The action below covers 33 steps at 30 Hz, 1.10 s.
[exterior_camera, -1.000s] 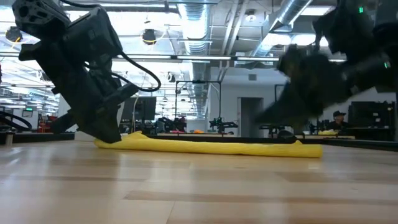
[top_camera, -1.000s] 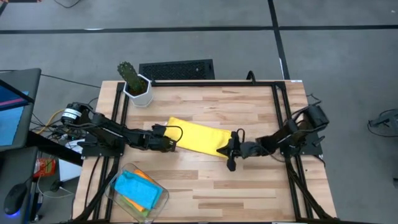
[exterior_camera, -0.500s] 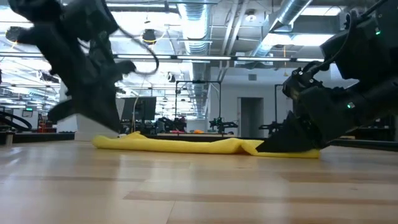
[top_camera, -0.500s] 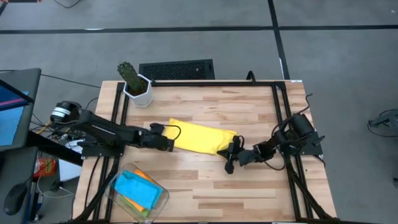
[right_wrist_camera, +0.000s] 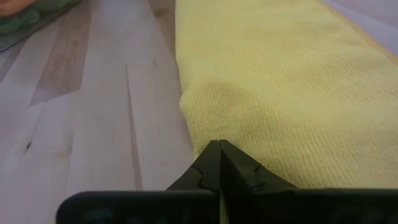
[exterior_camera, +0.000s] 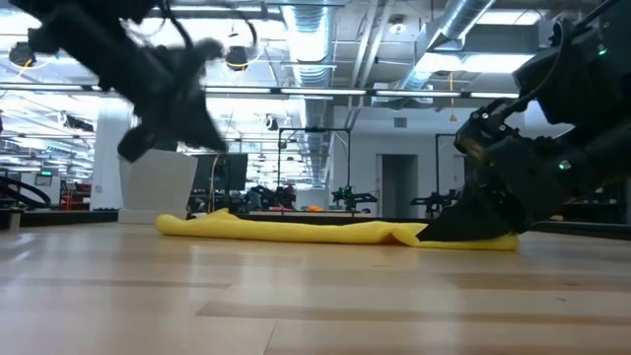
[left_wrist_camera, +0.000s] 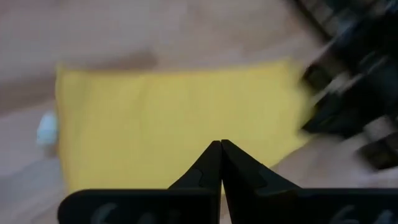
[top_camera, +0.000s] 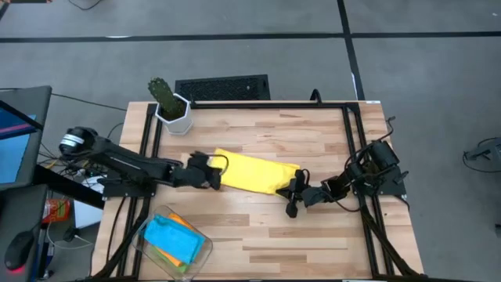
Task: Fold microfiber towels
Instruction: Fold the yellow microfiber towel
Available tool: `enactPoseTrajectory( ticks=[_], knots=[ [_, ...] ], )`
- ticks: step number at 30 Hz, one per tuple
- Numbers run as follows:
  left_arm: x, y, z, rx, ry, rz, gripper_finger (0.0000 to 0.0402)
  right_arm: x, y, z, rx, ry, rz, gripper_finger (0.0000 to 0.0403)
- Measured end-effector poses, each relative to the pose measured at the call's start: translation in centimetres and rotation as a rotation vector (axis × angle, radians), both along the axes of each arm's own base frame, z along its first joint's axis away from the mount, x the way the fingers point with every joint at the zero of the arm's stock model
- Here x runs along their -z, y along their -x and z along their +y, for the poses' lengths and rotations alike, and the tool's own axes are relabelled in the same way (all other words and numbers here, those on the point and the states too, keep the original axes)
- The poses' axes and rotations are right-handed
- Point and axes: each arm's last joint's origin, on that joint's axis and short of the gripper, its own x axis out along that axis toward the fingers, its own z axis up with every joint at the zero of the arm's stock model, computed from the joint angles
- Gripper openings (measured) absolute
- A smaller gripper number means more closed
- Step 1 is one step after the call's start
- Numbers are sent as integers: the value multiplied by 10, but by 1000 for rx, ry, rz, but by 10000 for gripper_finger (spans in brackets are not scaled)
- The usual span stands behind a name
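Note:
The yellow towel (top_camera: pixel 252 173) lies as a folded strip flat on the middle of the wooden table (top_camera: pixel 313 133). My left gripper (top_camera: pixel 213 174) hangs shut in the air above the towel's left end (left_wrist_camera: pixel 81 124) and touches nothing; in the low view it is well above the table (exterior_camera: pixel 173 94). My right gripper (top_camera: pixel 292 193) is down at the towel's right end (exterior_camera: pixel 463 229), shut on the cloth. Blue and orange towels (top_camera: pixel 174 239) lie in a clear container at the front left. My right gripper has its fingertips (right_wrist_camera: pixel 205 163) closed on the near corner of the towel's right end (right_wrist_camera: pixel 214 124). It comes from the table's right, slanting down. The cloth puckers just ahead of the tips. The towel stays on the table; I cannot tell how many layers are caught.
A green cactus in a white pot (top_camera: pixel 170 106) stands at the far left corner. The clear container (top_camera: pixel 149 227) sits at the near left edge. Black frame rails (top_camera: pixel 352 133) run along the table's sides. Bare wood lies in front of the towel (top_camera: pixel 313 243).
My left gripper, shut throughout, has risen off the towel's left end, which stays on the table. My right gripper has sunk onto the towel's right end, and a small ridge has formed in the cloth there.

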Motion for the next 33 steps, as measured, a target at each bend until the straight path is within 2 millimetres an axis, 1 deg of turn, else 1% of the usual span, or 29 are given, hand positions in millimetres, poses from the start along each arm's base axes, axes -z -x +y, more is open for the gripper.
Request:
enactPoseTrajectory(
  ticks=[4, 9, 12, 17, 20, 24, 28, 29, 31, 32, 33],
  knots=[
    [35, -4, -1, 5, 32, 190, 0, 0, 0, 0, -3, 2, -1, 25],
    [52, -15, -15, 180, -46, 242, 0, 0, 0, 0, -2, 7, 0, 19],
    [69, -14, -18, 190, -65, 332, 0, 0, 0, 0, -1, 7, 0, 25],
    [85, -12, -22, 163, -113, 423, 0, 0, 0, 0, 7, -9, -2, 31],
    [85, -9, -23, 150, -105, 441, 0, 0, 0, 1, 1, -14, 0, 27],
    [76, 2, -26, 180, -73, 483, 0, 0, 2, 4, -10, -10, 2, 20],
    [57, 18, -23, 140, -6, 467, 0, 1, 2, 4, -11, -11, 7, 22],
    [50, 20, -22, 116, -11, 430, 0, 1, 2, 4, -11, -11, 7, 24],
    [32, 16, -21, 59, -41, 301, 0, 1, 2, 4, -13, -12, 7, 27],
    [27, 18, -20, 34, -68, 272, 0, 1, 2, 4, -13, -12, 7, 28],
    [26, 21, -19, 10, -108, 278, 0, 1, 2, 4, -13, -12, 7, 28]
  ],
)
